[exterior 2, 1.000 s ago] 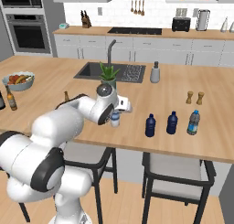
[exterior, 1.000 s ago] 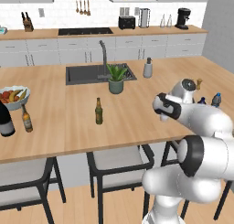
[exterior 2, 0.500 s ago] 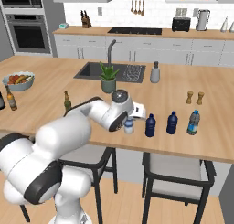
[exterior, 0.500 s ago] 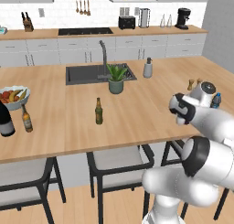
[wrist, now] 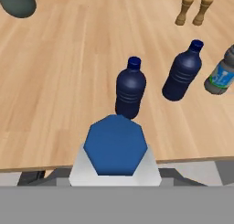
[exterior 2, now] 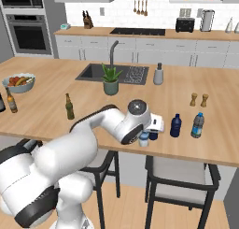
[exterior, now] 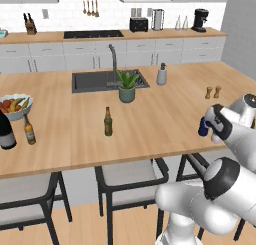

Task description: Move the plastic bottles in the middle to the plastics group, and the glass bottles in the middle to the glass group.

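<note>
the gripper [exterior 2: 148,135] grasps a small clear bottle with a blue cap [wrist: 116,151] near the wooden surface's [wrist: 59,86] front edge, just beside a dark blue plastic bottle [wrist: 130,88].

Left base view is looking forward and down from behind the arm's left; right base view is doing likewise from its right. Both are sharing the wooden island [exterior: 150,119], sink [exterior 2: 114,74] and far counter [exterior 2: 154,34]. Hand view is sitting close, facing down along the gripper at the island's near right edge.
</note>
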You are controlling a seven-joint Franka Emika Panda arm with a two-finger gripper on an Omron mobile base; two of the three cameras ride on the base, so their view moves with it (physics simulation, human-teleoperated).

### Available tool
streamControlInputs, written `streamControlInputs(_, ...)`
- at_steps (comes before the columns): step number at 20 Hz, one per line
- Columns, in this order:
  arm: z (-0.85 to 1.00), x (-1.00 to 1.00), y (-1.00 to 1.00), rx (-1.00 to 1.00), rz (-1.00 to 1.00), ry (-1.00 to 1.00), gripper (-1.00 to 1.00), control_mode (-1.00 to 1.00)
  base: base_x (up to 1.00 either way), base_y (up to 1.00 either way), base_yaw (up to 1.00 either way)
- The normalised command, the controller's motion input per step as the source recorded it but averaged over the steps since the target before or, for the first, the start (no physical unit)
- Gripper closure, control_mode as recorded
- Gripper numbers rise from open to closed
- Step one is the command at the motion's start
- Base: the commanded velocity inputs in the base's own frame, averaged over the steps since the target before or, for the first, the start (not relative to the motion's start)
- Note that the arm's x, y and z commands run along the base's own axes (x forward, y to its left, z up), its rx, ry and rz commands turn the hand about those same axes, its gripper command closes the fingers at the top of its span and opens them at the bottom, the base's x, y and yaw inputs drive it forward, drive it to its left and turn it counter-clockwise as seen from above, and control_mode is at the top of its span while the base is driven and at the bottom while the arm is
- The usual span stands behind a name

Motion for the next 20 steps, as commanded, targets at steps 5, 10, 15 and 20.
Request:
streamControlInputs(5,-0.03,0.01,-0.70,0.00,0.00,0.00,1.00,-1.00,0.00,0.00,0.00)
streamControlInputs(10,-0.05,0.29,-0.51,-0.02,0.02,0.00,1.00,-1.00,0.00,0.00,0.00)
streamControlInputs(15,-0.08,0.16,-0.33,0.00,0.03,0.00,1.00,-1.00,0.00,0.00,0.00)
streamControlInputs(20,-0.16,0.20,-0.18,0.02,0.00,0.00,1.00,-1.00,0.00,0.00,0.00)
